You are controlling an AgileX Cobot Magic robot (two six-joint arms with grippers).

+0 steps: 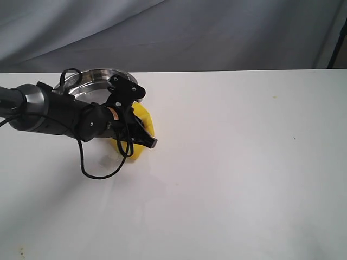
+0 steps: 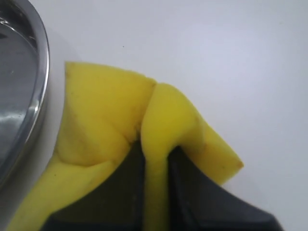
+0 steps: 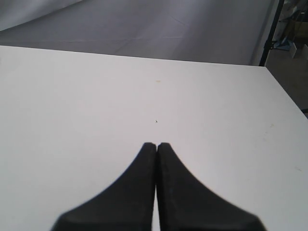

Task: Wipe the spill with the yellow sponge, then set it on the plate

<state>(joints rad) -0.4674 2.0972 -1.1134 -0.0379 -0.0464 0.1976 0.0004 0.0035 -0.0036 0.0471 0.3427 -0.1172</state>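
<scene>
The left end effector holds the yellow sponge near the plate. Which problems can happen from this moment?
1. The left end effector pinches only a thin fold of the yellow sponge; it might slip out during the lift.
2. The sponge is close beside the rim of the plate; a low move could knock it.
3. The black cable loop hangs low and may drag across the table.

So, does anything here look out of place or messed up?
The yellow sponge looks odd: the left gripper pinches it so tightly that it folds into a crumpled wedge, beside the plate rather than on it. A faint dull patch shows on the table close by, perhaps dampness.
</scene>
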